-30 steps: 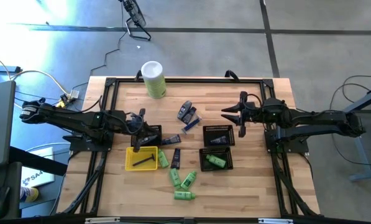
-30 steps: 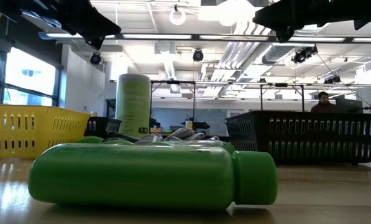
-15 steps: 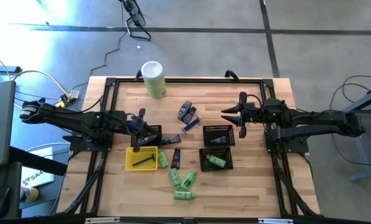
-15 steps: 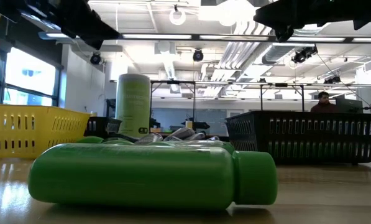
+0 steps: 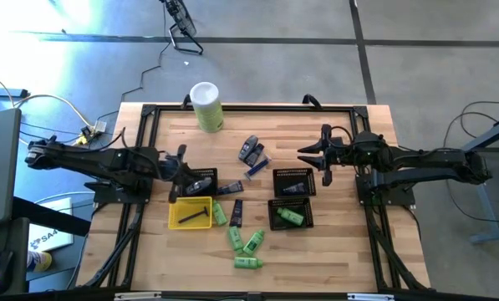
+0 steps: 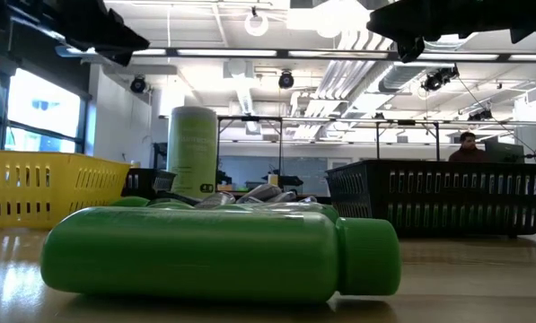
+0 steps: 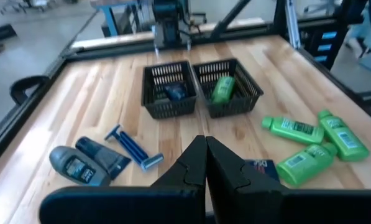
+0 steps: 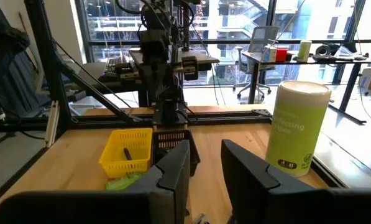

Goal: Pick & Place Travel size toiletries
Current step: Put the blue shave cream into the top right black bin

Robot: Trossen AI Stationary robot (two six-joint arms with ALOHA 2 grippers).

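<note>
— Where are the claws?
— Left claw pressed together, above the yellow tray; right claw apart, empty, trays and wipes canister beyond.
— Toiletries?
— Green bottles loose past the left claw; one in a black basket.

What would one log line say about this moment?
left hand: shut, empty, above table near yellow tray | right hand: open, empty, raised beside baskets | green bottles: loose on table
</note>
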